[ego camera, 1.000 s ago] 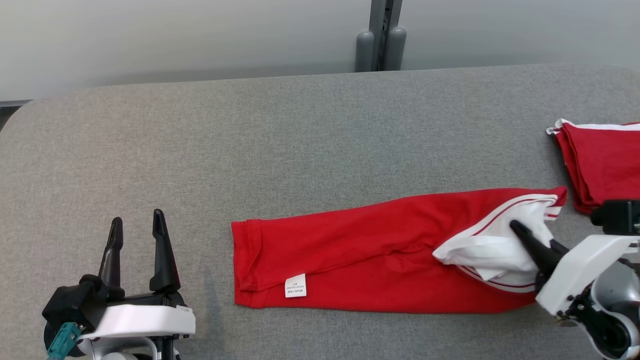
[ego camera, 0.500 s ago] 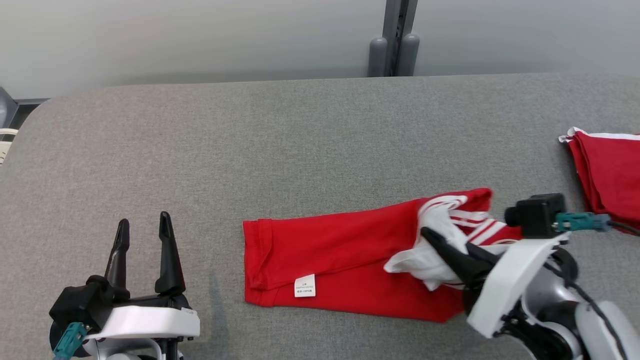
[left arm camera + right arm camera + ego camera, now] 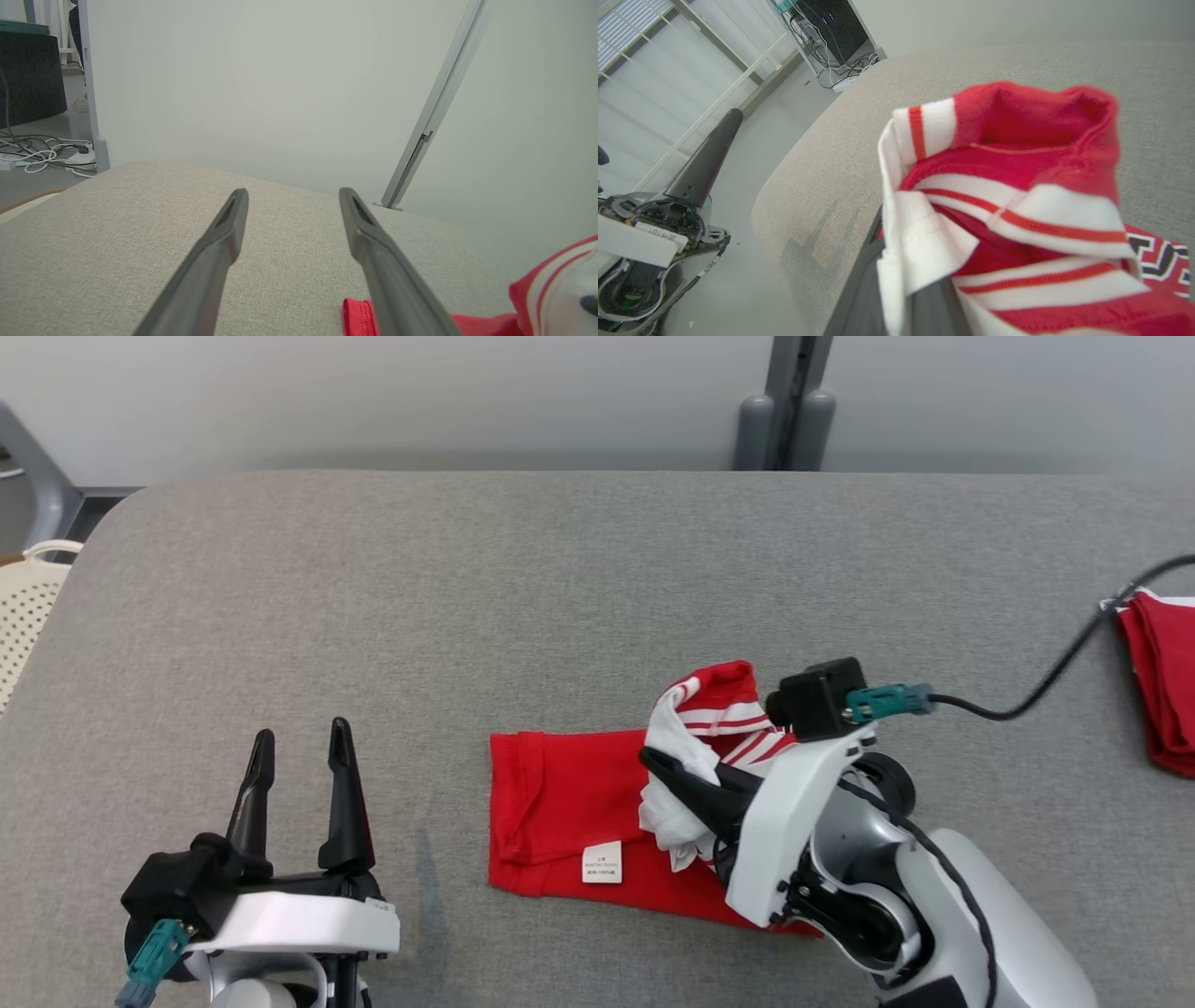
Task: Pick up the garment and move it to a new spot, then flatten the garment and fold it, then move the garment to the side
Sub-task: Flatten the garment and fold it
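Grey fabric counter (image 3: 560, 569) across the head view, far left corner rounded, back edge straight against a pale wall (image 3: 373, 392); wide bare cloth left of and behind the work. Red garment (image 3: 560, 793) near the front edge, right of centre, hemmed end flat, white-striped end raised and doubled over the rest (bunched, not smooth). Another red folded piece (image 3: 1158, 681) well apart at the right edge. At lower left, left jaws apart and empty above bare counter; right jaws clamped on the striped end. Small white label (image 3: 602, 862) on the flat red part.
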### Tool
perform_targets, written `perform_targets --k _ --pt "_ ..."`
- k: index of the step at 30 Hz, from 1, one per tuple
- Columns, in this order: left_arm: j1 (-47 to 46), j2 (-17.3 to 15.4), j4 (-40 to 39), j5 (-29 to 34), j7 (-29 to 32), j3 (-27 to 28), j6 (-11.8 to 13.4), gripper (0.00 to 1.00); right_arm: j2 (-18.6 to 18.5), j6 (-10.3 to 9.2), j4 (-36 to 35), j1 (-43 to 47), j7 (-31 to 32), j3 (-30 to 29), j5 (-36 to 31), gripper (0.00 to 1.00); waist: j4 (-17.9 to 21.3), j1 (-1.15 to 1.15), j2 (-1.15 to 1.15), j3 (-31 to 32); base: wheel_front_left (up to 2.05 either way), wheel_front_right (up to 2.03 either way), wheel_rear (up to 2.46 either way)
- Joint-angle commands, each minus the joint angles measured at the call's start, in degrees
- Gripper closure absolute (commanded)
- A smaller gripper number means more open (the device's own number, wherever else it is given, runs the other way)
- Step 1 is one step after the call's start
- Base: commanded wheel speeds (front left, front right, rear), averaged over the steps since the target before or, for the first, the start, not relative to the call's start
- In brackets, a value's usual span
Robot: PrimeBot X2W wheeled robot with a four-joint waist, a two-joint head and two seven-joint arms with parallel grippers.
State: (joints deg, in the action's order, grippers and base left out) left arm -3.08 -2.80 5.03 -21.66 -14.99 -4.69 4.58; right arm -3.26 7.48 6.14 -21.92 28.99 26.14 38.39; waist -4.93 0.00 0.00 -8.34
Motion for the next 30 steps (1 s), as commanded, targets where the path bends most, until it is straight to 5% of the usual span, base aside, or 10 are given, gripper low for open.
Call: perform_targets --k 1,13,15,16,17,30 --pt "-1.1 -0.2 0.0 -0.3 -0.3 0.0 0.0 0.00 0.1 0.03 0.5 -0.9 -0.4 0.4 0.1 1.00 -0.6 0.00 0.00 -0.3 0.00 0.00 0.00" --pt "-3.4 -0.2 0.9 -2.2 -0.3 -3.9 0.8 0.00 0.2 0.03 17.5 -11.4 -7.7 11.5 5.2 0.97 -5.5 0.00 0.00 -1.1 0.00 0.00 0.00" --pt "-3.3 -0.2 1.0 -2.4 -0.3 -4.1 1.0 0.00 0.2 0.03 19.6 -12.5 -8.0 13.0 6.1 0.54 -5.9 0.00 0.00 -1.0 0.00 0.00 0.00" --pt "-3.2 -0.2 1.0 -2.5 -0.3 -4.2 1.0 0.00 0.2 0.03 20.2 -13.1 -8.5 13.5 6.6 0.13 -6.0 0.00 0.00 -0.9 0.00 0.00 0.00" --pt "-3.1 -0.2 1.0 -2.5 -0.3 -4.2 1.1 0.00 0.2 0.03 20.9 -13.5 -8.8 14.0 7.0 0.00 -6.1 0.00 0.00 -0.8 0.00 0.00 0.00" --pt "-2.0 -0.2 0.8 -1.8 -0.3 -3.7 1.4 0.00 0.2 0.04 19.4 -17.4 -9.1 17.4 9.6 0.00 -3.5 0.00 0.00 0.8 0.00 0.00 0.00"
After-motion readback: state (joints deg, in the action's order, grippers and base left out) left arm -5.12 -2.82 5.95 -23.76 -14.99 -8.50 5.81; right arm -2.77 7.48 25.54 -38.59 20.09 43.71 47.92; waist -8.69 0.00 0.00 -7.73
